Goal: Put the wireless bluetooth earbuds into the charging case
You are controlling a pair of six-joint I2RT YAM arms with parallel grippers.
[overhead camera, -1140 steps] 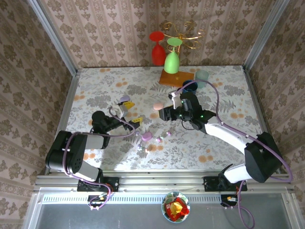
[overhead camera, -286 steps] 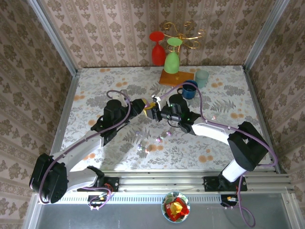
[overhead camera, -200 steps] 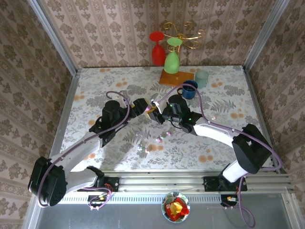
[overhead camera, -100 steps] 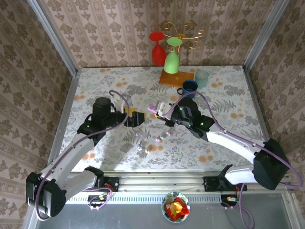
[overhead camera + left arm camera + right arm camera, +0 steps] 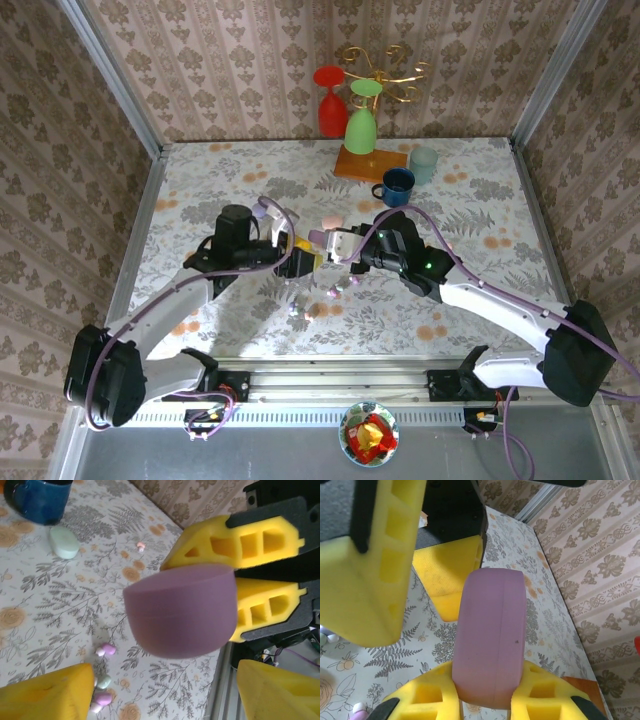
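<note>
Two pincers meet at the purple charging case (image 5: 180, 610). Your right pincer (image 5: 487, 682) clamps it on edge, and your left pincer (image 5: 166, 667) stands wide, the case just ahead between its pads. Earbuds (image 5: 102, 692) lie on the table (image 5: 50, 605) below both. Next, probably: the left takes the case and the right lets go.

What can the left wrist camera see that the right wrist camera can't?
Left wrist view: a blue mug and a pale green case sit on the table, beyond the open left gripper. Right wrist view: the corner of an orange board by the wall. Both: the purple case, pinched by the right gripper, and little earbuds on the table.
</note>
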